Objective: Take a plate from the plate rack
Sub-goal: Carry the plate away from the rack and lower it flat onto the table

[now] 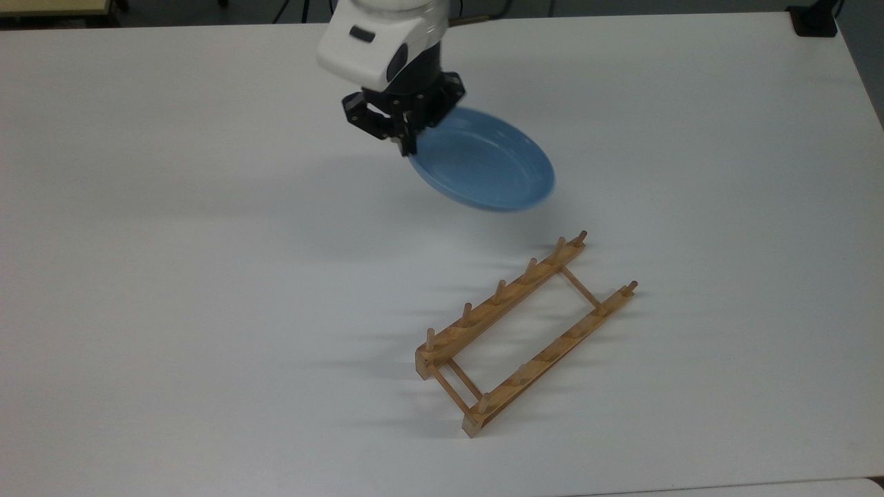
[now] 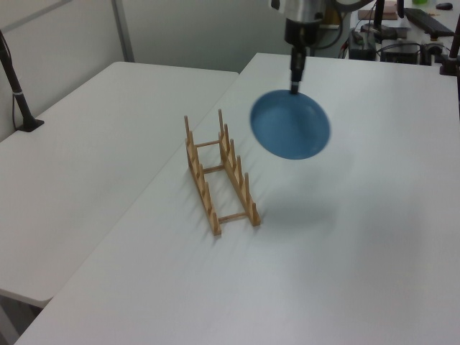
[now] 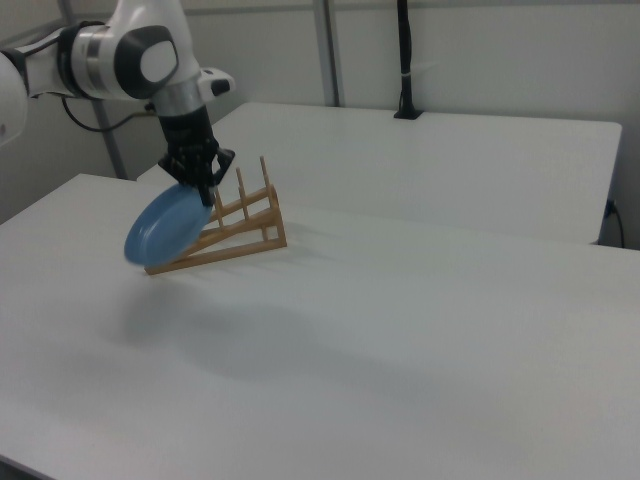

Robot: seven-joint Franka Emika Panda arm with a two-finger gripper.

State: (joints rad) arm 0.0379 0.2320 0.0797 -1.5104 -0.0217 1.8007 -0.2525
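Observation:
The light-blue plate point(image 1: 487, 162) hangs in the air above the table, tilted, with my gripper point(image 1: 407, 146) shut on its rim. It is clear of the plate rack point(image 1: 525, 331), a low wooden frame with rows of pegs that stands with nothing in it. In the left view the plate point(image 2: 291, 126) hangs to the right of the plate rack point(image 2: 215, 172), under my gripper point(image 2: 295, 88). In the right view the plate point(image 3: 165, 225) sits in front of the plate rack point(image 3: 235, 228), held by my gripper point(image 3: 205, 196) at its upper edge.
The white table point(image 1: 173, 276) spreads wide around the rack. A second white table point(image 2: 86, 158) adjoins it in the left view. A black post base point(image 1: 815, 21) stands at the far right corner in the top view.

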